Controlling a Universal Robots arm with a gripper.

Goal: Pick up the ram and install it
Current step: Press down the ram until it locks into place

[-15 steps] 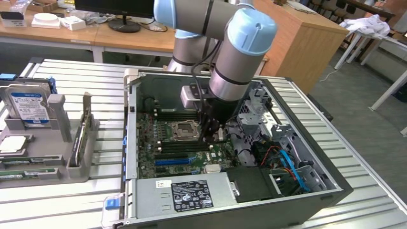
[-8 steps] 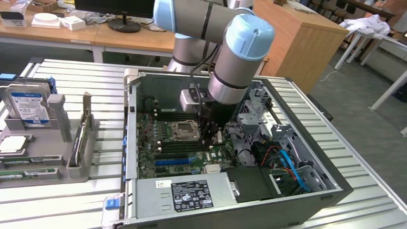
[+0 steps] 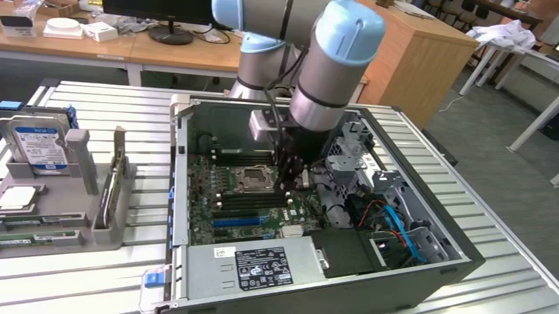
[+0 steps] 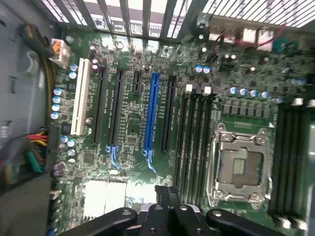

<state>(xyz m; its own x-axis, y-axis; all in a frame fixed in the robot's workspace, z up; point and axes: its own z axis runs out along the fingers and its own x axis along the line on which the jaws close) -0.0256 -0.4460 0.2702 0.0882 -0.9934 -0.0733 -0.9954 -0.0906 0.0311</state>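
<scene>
My hand (image 4: pixel 167 199) is pinched shut on nothing. It hangs low over the board (image 4: pixel 129 147), beside the socket (image 4: pixel 239 164).

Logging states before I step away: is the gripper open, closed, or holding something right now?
Gripper: closed, holding nothing; it sits inside the computer case above the motherboard.

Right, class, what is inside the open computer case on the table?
A green motherboard with a processor socket and memory slots, a power supply and red and blue cables. The arm and gripper hang over the board, covering the part beneath them.
</scene>
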